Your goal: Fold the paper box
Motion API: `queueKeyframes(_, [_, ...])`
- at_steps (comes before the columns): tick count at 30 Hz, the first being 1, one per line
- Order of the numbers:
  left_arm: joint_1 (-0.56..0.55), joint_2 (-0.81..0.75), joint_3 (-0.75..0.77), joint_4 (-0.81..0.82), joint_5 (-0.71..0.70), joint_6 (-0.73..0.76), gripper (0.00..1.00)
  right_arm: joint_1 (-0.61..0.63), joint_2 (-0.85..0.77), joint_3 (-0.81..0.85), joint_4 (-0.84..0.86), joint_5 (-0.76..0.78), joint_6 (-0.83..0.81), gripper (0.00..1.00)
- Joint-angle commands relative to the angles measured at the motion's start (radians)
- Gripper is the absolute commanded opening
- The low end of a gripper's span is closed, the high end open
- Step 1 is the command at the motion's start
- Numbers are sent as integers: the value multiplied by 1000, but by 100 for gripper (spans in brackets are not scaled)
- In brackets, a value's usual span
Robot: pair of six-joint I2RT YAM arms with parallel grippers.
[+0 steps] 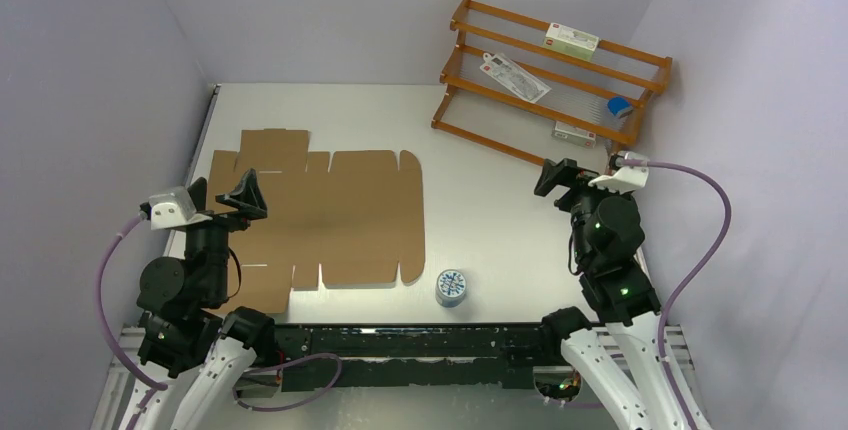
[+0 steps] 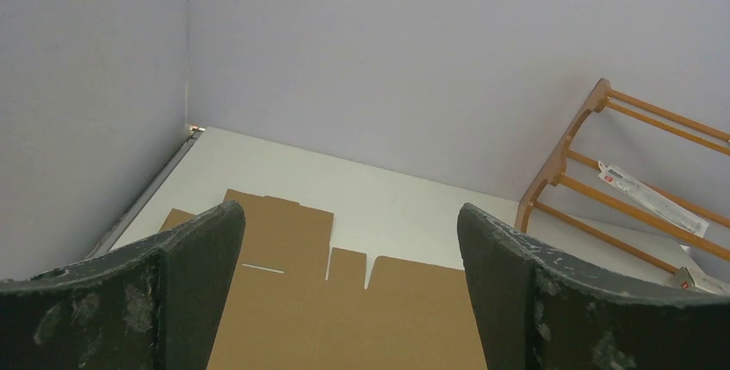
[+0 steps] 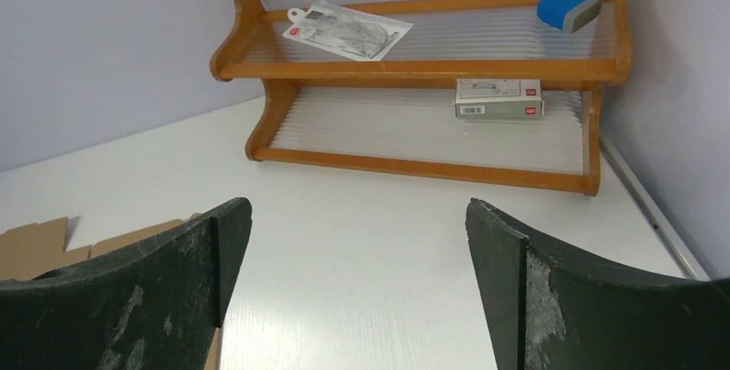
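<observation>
Left of centre, paper box (image 1: 340, 215) flat, tabs (image 1: 411, 168) rightward.

We find the widest free lane down the middle of the table (image 1: 490, 205), a bare strip between the flat paper box (image 1: 330, 215) on the left and the wooden rack (image 1: 545, 80) standing slantwise in the far right corner. Near the front edge that lane narrows at a small round tin (image 1: 451, 287), just beside the box's near right corner but apart from it. Walls (image 1: 90, 100) hem the table on the left, far and right sides; our left gripper (image 1: 222, 196) hangs near the left wall over the box's edge, our right gripper (image 1: 560, 176) just before the rack, jaws spread on both.
</observation>
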State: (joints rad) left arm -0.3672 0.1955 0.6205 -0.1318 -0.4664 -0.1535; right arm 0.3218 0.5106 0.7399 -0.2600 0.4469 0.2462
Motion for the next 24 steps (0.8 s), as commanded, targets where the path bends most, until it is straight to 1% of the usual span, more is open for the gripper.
queueKeyframes(1, [11, -1, 1, 15, 16, 7, 98, -1, -21, 7, 18, -25, -10, 100])
queueKeyframes(11, [11, 42, 4, 14, 21, 0, 98, -1, 9, -13, 40, -75, 2, 100])
queueKeyframes(17, [11, 74, 2, 11, 34, 2, 98, -1, 49, -21, 57, -163, -11, 100])
queueKeyframes(19, [12, 90, 11, 6, 57, -5, 98, -1, 76, -26, 67, -205, -10, 100])
queueKeyframes(24, [11, 125, -9, 12, 177, -53, 98, -1, 170, -58, 140, -356, 8, 100])
